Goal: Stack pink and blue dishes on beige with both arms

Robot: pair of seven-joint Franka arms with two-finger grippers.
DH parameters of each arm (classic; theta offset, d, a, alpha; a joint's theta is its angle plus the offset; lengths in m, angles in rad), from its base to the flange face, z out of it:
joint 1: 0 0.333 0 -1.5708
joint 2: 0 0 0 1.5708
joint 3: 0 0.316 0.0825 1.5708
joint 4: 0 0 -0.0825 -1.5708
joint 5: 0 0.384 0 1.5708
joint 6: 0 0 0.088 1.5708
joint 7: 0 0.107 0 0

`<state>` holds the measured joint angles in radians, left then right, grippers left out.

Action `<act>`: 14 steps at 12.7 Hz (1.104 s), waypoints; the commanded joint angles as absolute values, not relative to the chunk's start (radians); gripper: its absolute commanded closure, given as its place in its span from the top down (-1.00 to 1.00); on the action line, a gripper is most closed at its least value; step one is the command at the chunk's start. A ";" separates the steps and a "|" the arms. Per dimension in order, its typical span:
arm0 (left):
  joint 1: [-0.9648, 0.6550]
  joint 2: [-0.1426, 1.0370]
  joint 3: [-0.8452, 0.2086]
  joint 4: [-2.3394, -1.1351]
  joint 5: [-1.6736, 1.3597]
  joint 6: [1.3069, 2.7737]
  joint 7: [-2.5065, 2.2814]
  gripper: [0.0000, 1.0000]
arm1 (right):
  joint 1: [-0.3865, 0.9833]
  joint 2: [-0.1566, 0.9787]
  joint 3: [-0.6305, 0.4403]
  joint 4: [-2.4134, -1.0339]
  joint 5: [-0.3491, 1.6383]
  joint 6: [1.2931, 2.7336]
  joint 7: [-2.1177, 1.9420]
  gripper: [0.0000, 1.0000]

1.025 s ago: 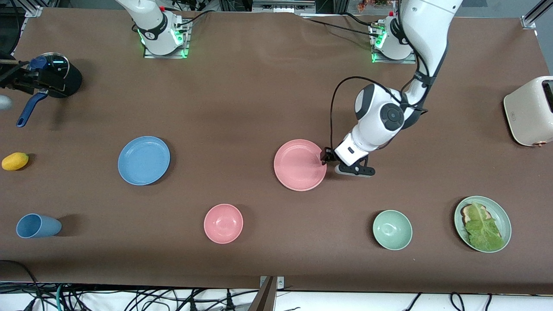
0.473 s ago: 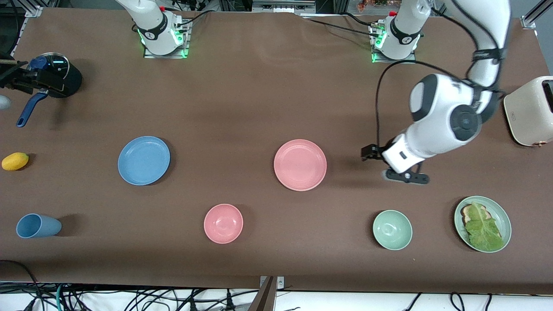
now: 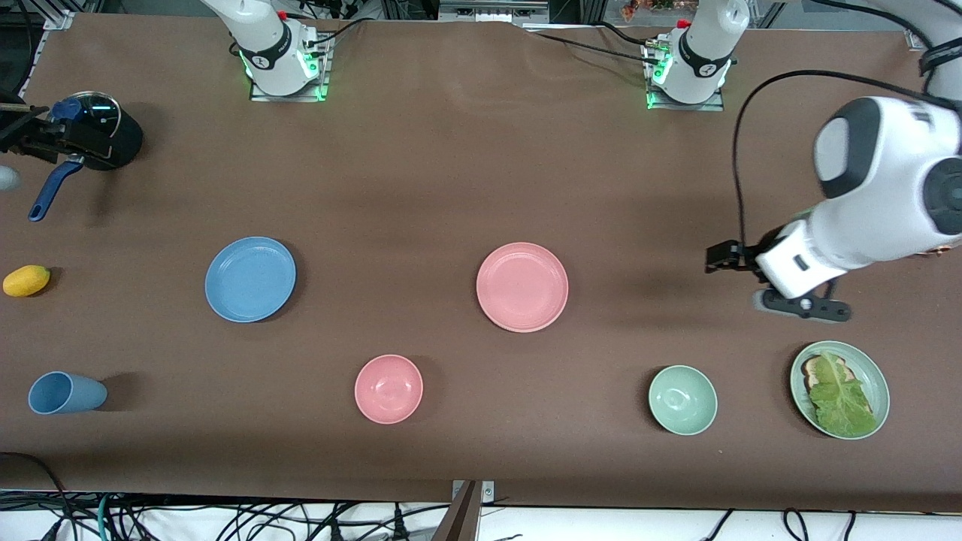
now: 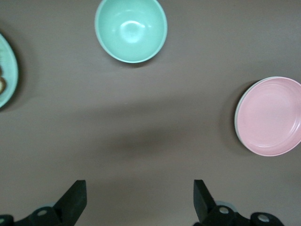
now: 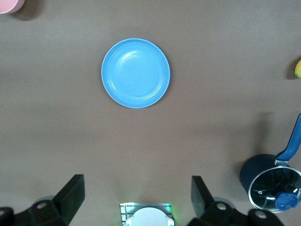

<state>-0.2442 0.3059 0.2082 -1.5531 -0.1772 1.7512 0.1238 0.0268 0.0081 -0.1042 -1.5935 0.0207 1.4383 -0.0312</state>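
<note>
The left gripper (image 3: 720,257) hangs in the frame's right part, mid-height, fingers (image 4: 75,200) spread wide and empty. The right gripper (image 5: 136,197), high above its base, is likewise spread.

Beige plate unseen under pink plate (image 3: 521,286); toaster hidden by left arm (image 3: 879,203).

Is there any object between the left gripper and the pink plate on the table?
Nothing visible stands between them. The left gripper hangs open over bare table toward the left arm's end, and only brown tabletop lies from there to the pink plate. The green bowl sits nearer the front camera, off that line.
</note>
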 commanded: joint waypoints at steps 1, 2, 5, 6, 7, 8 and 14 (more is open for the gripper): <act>-0.221 0.266 0.250 -1.540 -0.153 1.700 0.164 1.00 | 0.026 0.059 -0.098 -1.574 -0.001 1.422 -0.029 1.00; -0.218 0.252 0.261 -1.539 -0.153 1.692 0.164 1.00 | 0.020 0.090 -0.098 -1.574 -0.005 1.442 -0.031 1.00; -0.206 0.224 0.267 -1.503 -0.118 1.640 0.158 1.00 | 0.017 0.176 -0.101 -1.639 0.006 1.544 -0.026 1.00; -0.207 0.201 0.261 -1.502 -0.109 1.635 0.153 1.00 | 0.012 0.189 -0.103 -1.717 0.009 1.653 -0.026 1.00; -0.209 0.190 0.256 -1.499 -0.082 1.635 0.156 1.00 | -0.001 0.204 -0.104 -1.789 0.009 1.764 -0.032 1.00; -0.209 0.172 0.250 -1.488 -0.062 1.635 0.156 1.00 | -0.008 0.227 -0.106 -1.834 0.011 1.852 -0.037 1.00; -0.213 0.110 0.244 -1.462 -0.071 1.521 0.155 1.00 | -0.083 0.468 -0.103 -1.847 0.159 2.106 -0.060 1.00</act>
